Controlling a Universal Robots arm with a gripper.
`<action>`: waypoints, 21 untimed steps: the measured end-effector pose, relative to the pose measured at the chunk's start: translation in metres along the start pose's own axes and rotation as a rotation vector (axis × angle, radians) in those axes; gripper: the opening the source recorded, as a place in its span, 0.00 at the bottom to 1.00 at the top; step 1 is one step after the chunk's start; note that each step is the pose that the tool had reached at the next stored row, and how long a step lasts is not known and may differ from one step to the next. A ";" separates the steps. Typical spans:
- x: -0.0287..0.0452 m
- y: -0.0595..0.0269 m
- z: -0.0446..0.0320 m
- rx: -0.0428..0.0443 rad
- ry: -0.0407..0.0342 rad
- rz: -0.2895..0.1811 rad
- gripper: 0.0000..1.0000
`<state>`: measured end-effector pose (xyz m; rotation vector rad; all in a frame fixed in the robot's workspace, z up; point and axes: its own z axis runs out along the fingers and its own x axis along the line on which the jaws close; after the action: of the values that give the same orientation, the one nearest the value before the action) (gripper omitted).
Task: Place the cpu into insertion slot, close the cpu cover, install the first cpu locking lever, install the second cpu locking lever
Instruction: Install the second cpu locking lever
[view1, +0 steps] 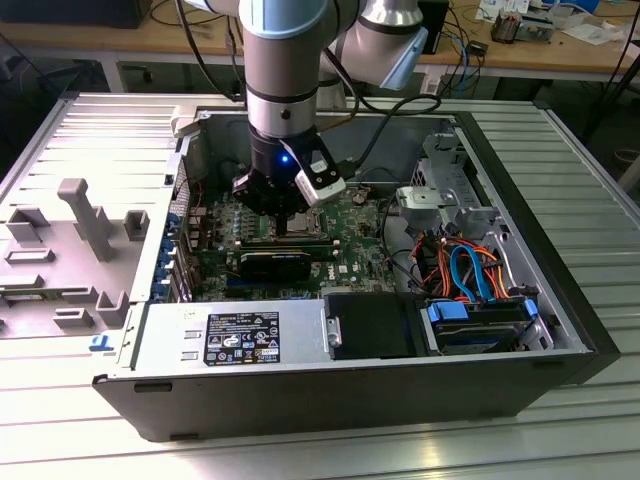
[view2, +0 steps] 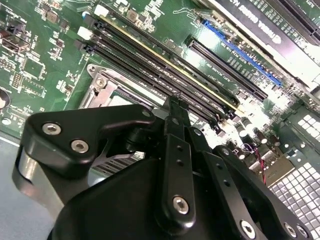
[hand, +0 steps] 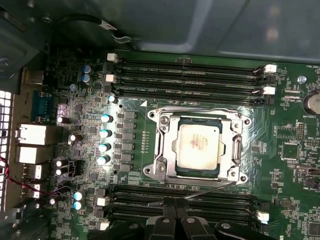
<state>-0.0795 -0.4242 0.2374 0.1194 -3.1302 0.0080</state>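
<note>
A ribbed metal table (view1: 590, 250) fills most of the exterior view. An open black computer case (view1: 350, 400) lies on its side across the middle of it. At the left of the frame, a grey moulded tray (view1: 60, 260) rests flat beside the case.

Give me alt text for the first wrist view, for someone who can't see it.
The cpu sits in the insertion slot on a green motherboard, with the cpu cover framing it. The gripper hovers at a thin wire lever beside the socket, over black memory slots.
</note>
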 end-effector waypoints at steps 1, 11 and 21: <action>0.0002 0.0000 0.0004 -0.0001 0.0012 -0.001 0.11; 0.0065 0.0006 0.0041 -0.0005 0.0051 -0.007 0.11; 0.0122 0.0031 0.0108 -0.0020 0.0063 -0.011 0.11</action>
<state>-0.0920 -0.4221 0.2267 0.1369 -3.1231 0.0053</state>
